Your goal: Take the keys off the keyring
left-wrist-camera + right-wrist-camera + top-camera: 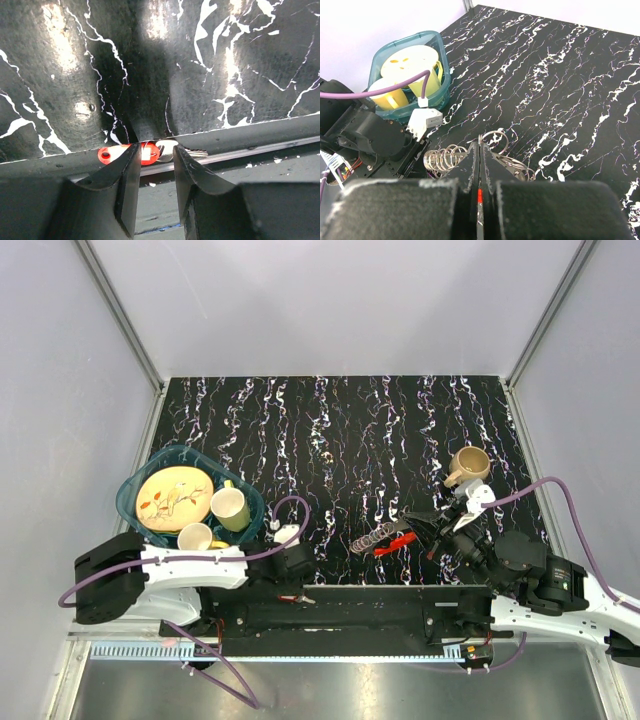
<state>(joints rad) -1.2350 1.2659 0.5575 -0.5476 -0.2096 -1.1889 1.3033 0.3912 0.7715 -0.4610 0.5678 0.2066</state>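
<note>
We're seeing a teal basket [122,502] of dishes far left. Next, the left gripper [156,149] is hanging open over the red-headed key [107,154] — it's lying along the table [330,430] near edge, head left in the wrist view. The right gripper [479,147] is clamping the keyring [378,536] — coil trailing leftward, tan mug [468,464] sitting just behind.

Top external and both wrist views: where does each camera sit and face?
Top external: above and behind the arms, facing down on the black marbled table; both arms show.
Left wrist: pointing down at the table's near edge; open left gripper by a red-headed key.
Right wrist: facing across the table; right gripper shut on the silvery wire keyring.
Shared: teal plastic basin, in top external and right wrist.
</note>
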